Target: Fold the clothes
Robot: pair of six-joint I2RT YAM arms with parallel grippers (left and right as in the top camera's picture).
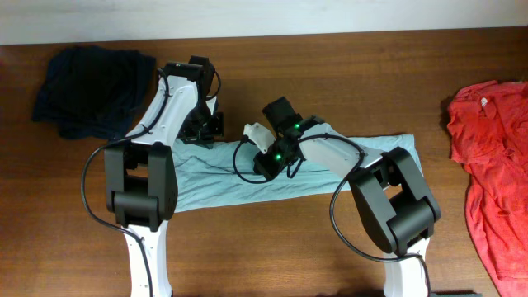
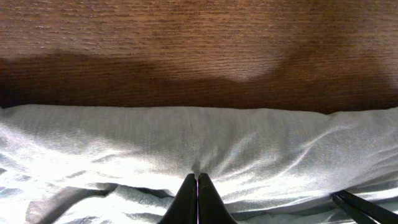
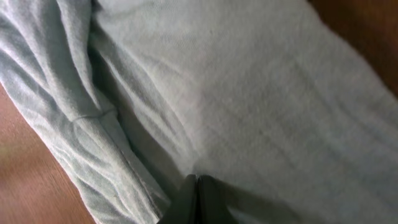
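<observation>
A crumpled dark navy cloth garment (image 1: 91, 87) lies upper left on the brown wooden surface (image 1: 272, 256). The left fingers (image 2: 188, 202) are pressed together, tips on the pale grey-teal cloth T-shirt (image 1: 223, 183), which is stretched as a long band across the centre. The right fingers (image 3: 186, 200) are likewise closed against it. A red cloth shirt (image 1: 495, 157) lies far right.

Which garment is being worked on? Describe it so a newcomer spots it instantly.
Start at the brown wooden table and look at its middle, where a long band of cloth lies across it. That is the pale grey-teal T-shirt. It is the only light-coloured piece: the dark navy garment is bunched at the far left corner and the red shirt lies at the right edge.
</observation>
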